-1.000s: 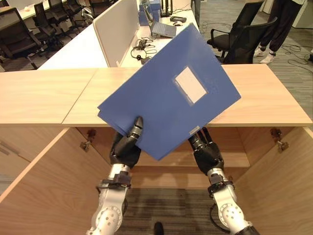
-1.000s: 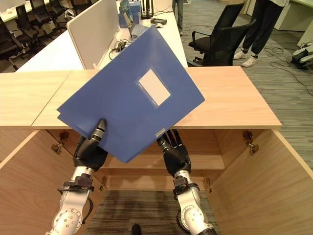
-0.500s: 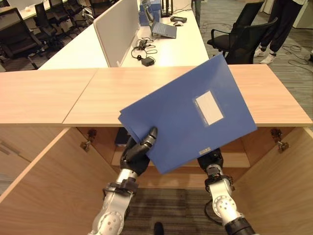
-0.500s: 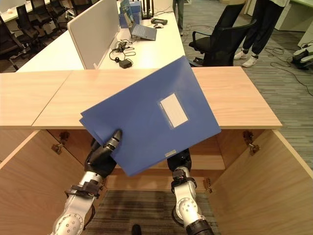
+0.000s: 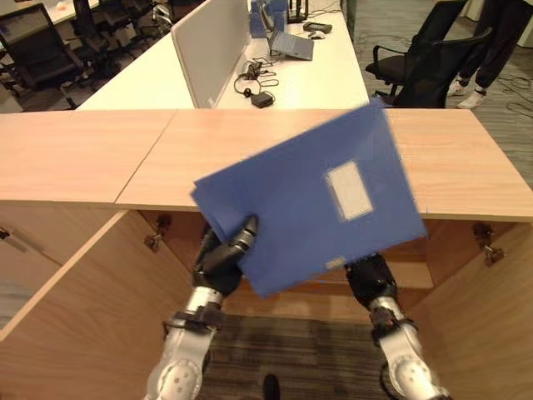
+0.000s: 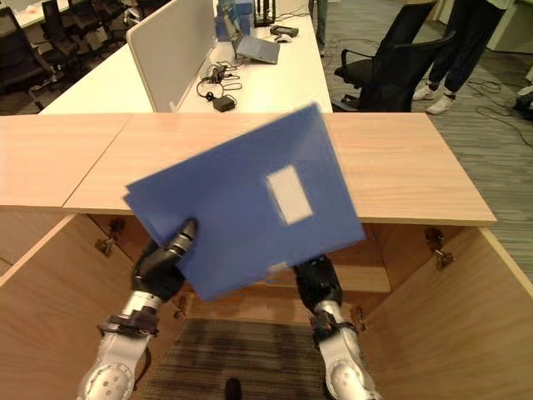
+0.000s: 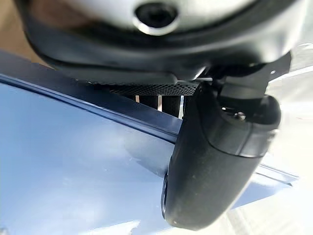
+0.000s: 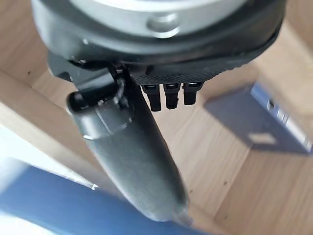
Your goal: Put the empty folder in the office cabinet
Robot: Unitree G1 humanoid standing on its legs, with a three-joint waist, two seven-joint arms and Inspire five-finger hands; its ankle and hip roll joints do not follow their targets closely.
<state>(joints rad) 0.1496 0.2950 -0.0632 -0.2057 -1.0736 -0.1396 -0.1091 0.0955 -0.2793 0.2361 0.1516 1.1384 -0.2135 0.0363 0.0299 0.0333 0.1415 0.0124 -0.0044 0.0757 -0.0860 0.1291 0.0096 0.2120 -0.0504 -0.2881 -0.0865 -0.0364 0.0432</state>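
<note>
Folder [image 5: 308, 208] you see pinched by the left robot hand [image 5: 218, 260] above the open cabinet [image 5: 83, 317]; right robot hand [image 5: 369, 277] sits beneath it, grip unclear.

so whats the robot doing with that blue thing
The robot holds a blue folder in the air before an open wooden cabinet. Its left hand pinches the folder's lower corner, thumb on top. The right hand is under the folder's lower edge, thumb straight. The folder is above the cabinet opening, not yet inside.

light wooden cabinet top [image 5: 125, 158] — behind it a white desk [image 5: 325, 75] with a laptop [image 5: 291, 43] and cables [image 5: 254, 83].
</note>
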